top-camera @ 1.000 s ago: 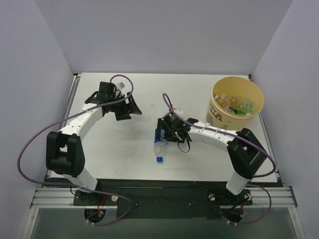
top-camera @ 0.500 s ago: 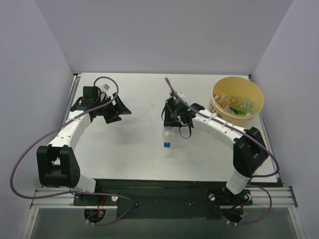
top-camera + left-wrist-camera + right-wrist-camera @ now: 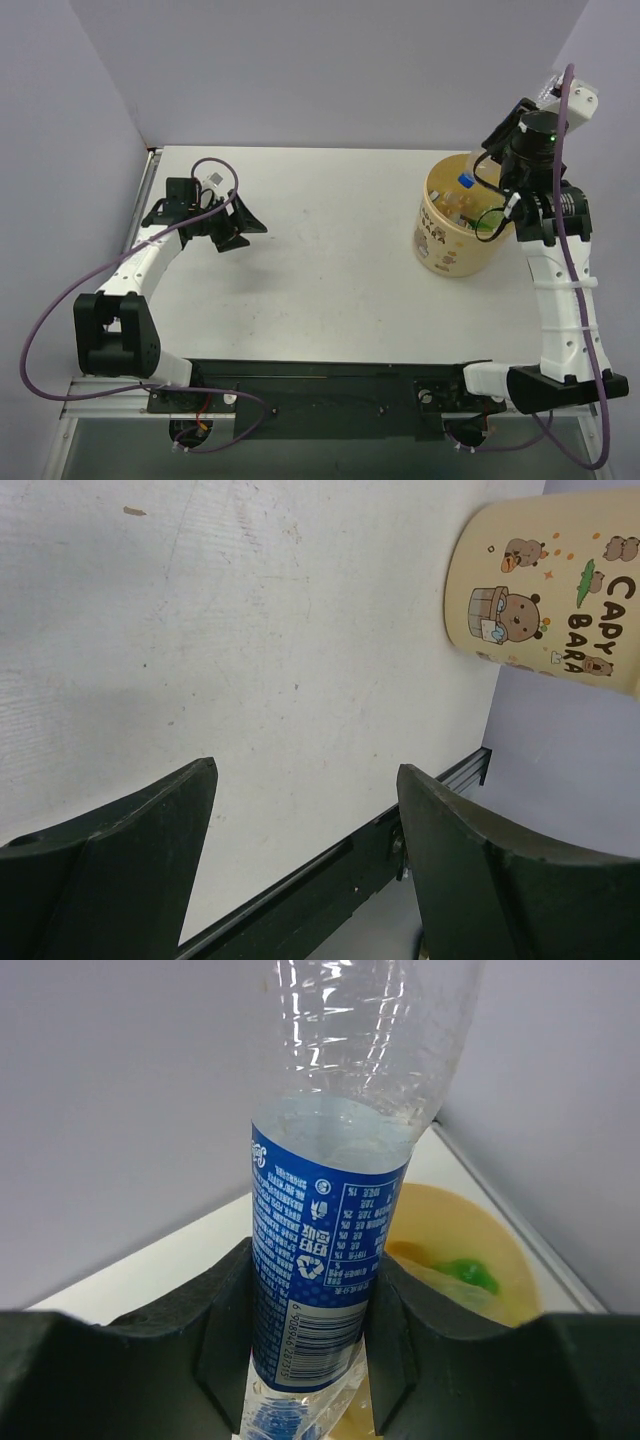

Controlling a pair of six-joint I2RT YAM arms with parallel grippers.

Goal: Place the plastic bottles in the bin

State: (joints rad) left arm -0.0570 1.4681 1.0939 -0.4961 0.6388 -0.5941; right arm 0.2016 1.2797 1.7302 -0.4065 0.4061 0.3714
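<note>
My right gripper (image 3: 497, 178) is raised over the bin (image 3: 437, 243) and shut on a clear plastic bottle with a blue label (image 3: 325, 1250). The bottle hangs cap down, and its blue cap (image 3: 466, 182) is above the bin's opening. In the right wrist view both black fingers (image 3: 215, 1310) press the labelled middle of the bottle, with the tan bin (image 3: 450, 1225) below. A green bottle (image 3: 492, 212) and clear ones (image 3: 455, 205) lie inside the bin. My left gripper (image 3: 240, 222) hovers open and empty over the table's left side. The bin's cartoon label (image 3: 545, 580) shows in the left wrist view.
White walls close the table in at the back and on both sides. A black rail (image 3: 330, 880) runs along the table's near edge. The bin stands at the table's back right, near the right wall.
The right gripper shut on the bottle at the table's middle, lifted it and carried it right to above the bin. The left arm drew back to the left, then held still.
</note>
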